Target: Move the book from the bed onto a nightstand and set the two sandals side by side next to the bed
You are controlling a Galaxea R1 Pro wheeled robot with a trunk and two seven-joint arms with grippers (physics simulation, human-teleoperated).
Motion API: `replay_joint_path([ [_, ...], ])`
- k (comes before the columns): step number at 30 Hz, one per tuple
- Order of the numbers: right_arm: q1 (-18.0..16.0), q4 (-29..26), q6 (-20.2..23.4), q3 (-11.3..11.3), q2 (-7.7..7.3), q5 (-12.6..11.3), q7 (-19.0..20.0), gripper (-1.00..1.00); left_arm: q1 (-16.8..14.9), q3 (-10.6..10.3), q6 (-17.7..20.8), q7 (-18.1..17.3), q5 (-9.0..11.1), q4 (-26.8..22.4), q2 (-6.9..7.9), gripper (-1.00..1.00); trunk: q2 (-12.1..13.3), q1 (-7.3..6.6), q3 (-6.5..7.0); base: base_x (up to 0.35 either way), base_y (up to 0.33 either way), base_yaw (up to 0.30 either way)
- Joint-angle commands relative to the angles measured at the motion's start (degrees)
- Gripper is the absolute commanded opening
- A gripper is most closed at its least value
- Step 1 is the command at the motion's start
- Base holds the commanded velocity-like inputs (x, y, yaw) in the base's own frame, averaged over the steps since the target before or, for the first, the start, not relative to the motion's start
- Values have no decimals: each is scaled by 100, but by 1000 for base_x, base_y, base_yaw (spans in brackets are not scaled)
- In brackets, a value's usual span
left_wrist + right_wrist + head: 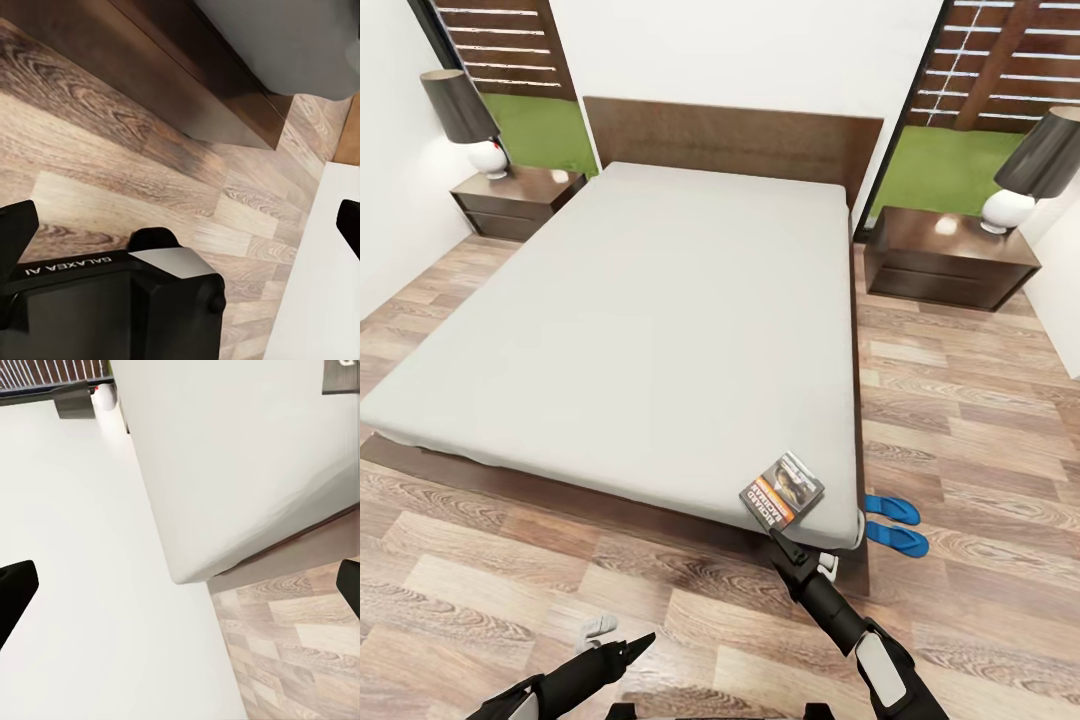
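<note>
At the foot corner of the large low bed [650,330], on the plain light-grey mattress, your small dark paperback book [782,489] with the orange band lies flat, just inside the edge and nearest your right side, which puts it within easy reach from where you stand. Your right gripper [772,540] is stretched up to that corner with its tip just below the book's near edge, apparently lined up for the pick; from the right wrist view its black fingers [15,596] stand wide apart with nothing between them. Your left gripper [635,645] hangs low over the wood-plank floor [480,560], carrying nothing, and its fingers are spread open. On the floor beside that bed corner, the two bright blue flip-flop sandals [895,523] lie close together. The dark-brown glossy nightstand [950,260] by the headboard on your right looks the nearer target.
</note>
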Motion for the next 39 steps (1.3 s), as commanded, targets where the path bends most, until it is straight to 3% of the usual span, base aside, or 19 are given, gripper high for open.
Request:
replay_joint_path([
  [1,-3,-1,48,-26,6,-6,14,100,-3,-31,-5,-14,45,7,3,100,-44,23,-22,0,0,0],
  [28,-3,-7,48,-34,-1,-8,17,100,-3,-31,-1,-38,38,-2,3,100,-1127,616,-507,0,0,0],
  [31,-3,-12,48,-53,-3,-11,21,100,-3,-29,-2,-40,38,-2,3,100,-1127,616,-507,0,0,0],
  [34,-3,-15,48,-175,-3,-11,22,100,-3,-24,-4,-48,38,-2,5,100,-1127,616,-507,0,0,0],
  [39,-3,-8,48,-604,-3,-12,23,100,-3,-22,-1,-49,39,-2,4,100,-1127,616,-507,0,0,0],
])
